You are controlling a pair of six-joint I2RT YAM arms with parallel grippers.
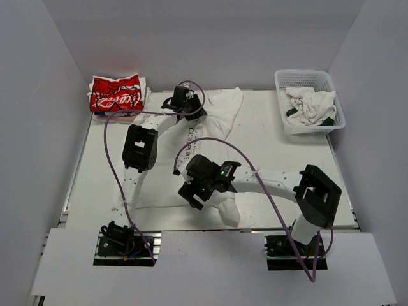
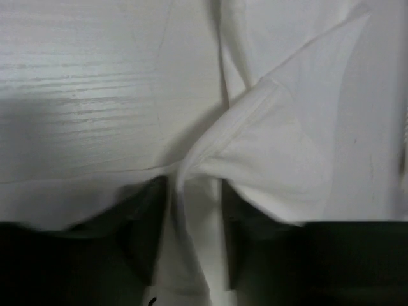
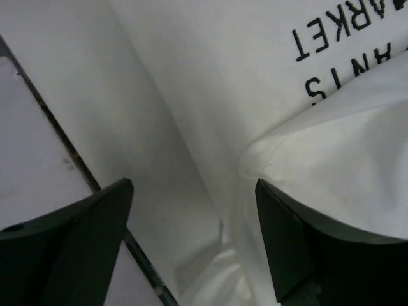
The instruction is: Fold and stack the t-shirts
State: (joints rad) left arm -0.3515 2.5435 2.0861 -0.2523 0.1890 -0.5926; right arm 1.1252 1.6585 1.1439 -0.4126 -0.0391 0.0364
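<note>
Left arm: stretched away from its base, elbow raised.
Left gripper: closed on a pinched fold of shirt.
Right arm: bent at the elbow, forearm directed leftward.
Right gripper: held wide apart, lowered.

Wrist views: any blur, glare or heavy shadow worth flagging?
Left wrist: soft overall, white t-shirt washed out, deep shadow under its fold. Right wrist: lettering sharp, gripper fingers dark, blurred. Top external: evenly lit, sharp.

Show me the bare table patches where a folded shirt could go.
Bare table lies between the white t-shirt and the basket; another strip lies below the red t-shirt, left of the left arm. The centre is crowded: cloth, left gripper, right gripper.
</note>
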